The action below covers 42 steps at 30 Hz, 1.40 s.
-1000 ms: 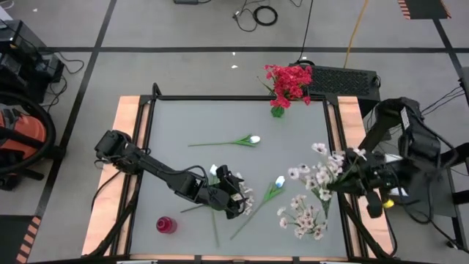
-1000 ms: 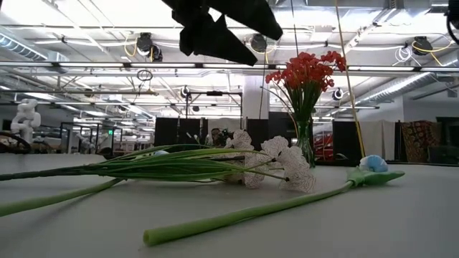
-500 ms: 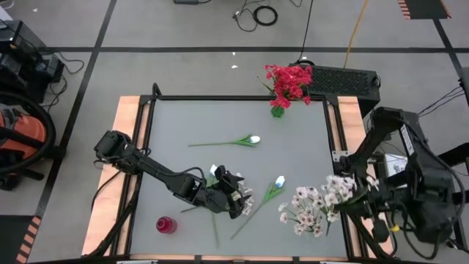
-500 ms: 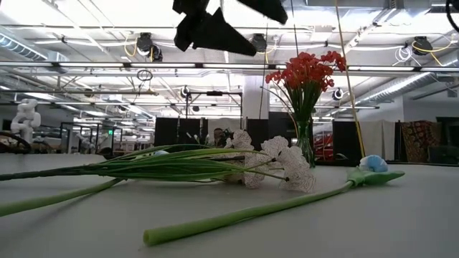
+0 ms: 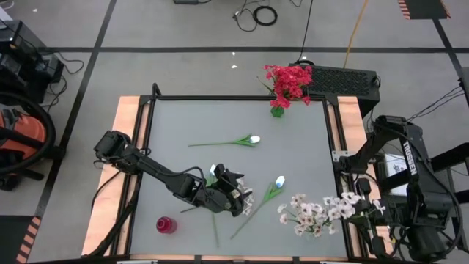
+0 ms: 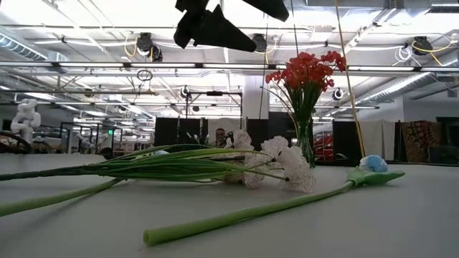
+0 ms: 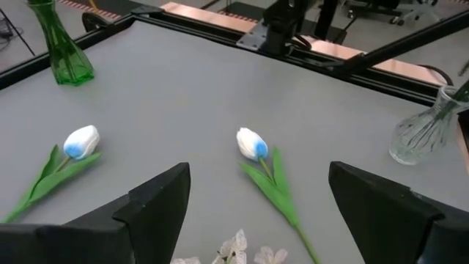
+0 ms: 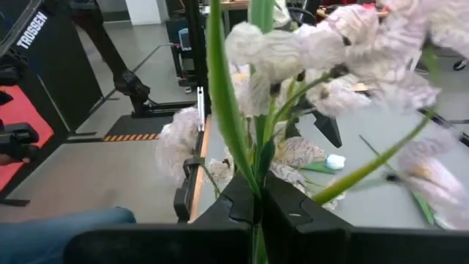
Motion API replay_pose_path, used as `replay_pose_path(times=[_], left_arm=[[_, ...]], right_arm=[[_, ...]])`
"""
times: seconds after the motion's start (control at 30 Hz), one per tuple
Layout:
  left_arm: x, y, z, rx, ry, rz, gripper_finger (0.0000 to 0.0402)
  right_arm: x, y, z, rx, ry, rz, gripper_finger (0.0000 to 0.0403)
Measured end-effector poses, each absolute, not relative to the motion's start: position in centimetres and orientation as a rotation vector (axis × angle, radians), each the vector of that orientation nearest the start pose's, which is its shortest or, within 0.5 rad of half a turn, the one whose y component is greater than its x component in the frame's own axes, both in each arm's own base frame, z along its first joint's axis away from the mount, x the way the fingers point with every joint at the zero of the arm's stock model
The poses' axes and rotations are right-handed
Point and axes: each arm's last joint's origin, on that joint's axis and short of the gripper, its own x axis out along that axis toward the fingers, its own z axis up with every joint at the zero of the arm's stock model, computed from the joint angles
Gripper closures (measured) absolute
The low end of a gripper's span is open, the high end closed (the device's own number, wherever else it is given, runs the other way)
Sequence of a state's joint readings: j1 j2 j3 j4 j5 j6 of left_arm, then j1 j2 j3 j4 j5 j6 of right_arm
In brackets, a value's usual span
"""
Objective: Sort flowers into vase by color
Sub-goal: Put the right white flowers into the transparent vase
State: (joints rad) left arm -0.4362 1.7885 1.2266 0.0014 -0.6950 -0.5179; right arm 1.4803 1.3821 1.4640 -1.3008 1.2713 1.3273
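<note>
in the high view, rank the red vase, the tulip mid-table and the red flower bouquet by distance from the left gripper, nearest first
1. Tulip, mid-table, toward the far side.
2. Red vase, near edge.
3. Red flower bouquet, at the far edge.

three vases: green [image 5: 277, 111], clear [image 7: 427, 132], red; three white tulips [image 5: 253, 139]; one red bunch [image 5: 289, 81].

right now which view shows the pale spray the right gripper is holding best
The right wrist view: the right gripper is shut on the pale spray, stem pinched between the fingers, blossoms fanning out ahead. The high view shows the whole pale spray near the table's front right edge, but small. The low and left wrist views do not show it.
</note>
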Motion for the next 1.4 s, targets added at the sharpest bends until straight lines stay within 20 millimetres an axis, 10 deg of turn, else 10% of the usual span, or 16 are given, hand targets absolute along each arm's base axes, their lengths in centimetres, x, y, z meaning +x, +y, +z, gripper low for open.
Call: replay_pose_path(times=[0.97, 1.4], left_arm=[[36.5, -14.6, 23.4, -0.123, 0.411, 0.352, 0.0073], [36.7, -14.1, 23.4, -0.08, 0.421, 0.35, 0.0073]], right_arm=[[5.7, 23.1, 35.1, 0.106, 0.282, -0.069, 0.0401], [5.6, 18.0, 38.3, 0.016, 0.279, -0.051, 0.0401]])
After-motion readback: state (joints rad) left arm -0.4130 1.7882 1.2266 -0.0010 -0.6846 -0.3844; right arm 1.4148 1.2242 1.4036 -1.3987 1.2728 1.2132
